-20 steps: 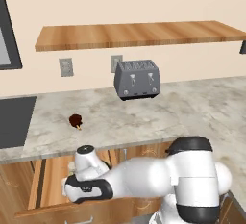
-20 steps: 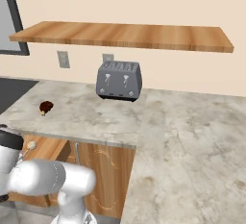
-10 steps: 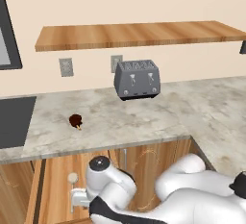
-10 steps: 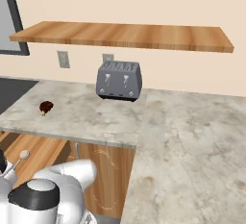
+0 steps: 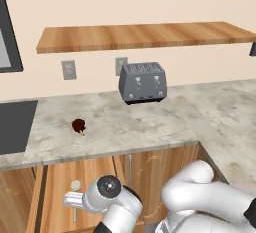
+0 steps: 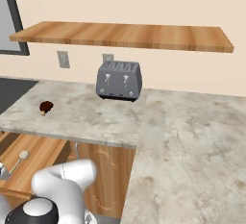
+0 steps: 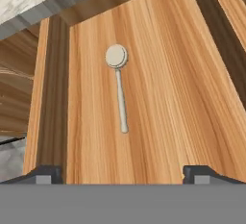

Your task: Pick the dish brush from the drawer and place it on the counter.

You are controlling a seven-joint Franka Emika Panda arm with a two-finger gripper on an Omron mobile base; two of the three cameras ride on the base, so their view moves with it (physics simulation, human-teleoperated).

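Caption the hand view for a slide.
Open pincer above the dish brush lying flat in the drawer.

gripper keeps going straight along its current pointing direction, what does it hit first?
Probably the dish brush, lying flat on the drawer floor roughly midway ahead of the open gripper. Depth is unclear; it might touch bare drawer floor first.

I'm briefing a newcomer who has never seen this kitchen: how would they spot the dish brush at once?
Below the marbled counter, left of the toaster, an open wooden drawer is pulled out. The dish brush lies flat on its floor: a thin pale stick with a round whitish head, unlike the dark brown thing on the counter.
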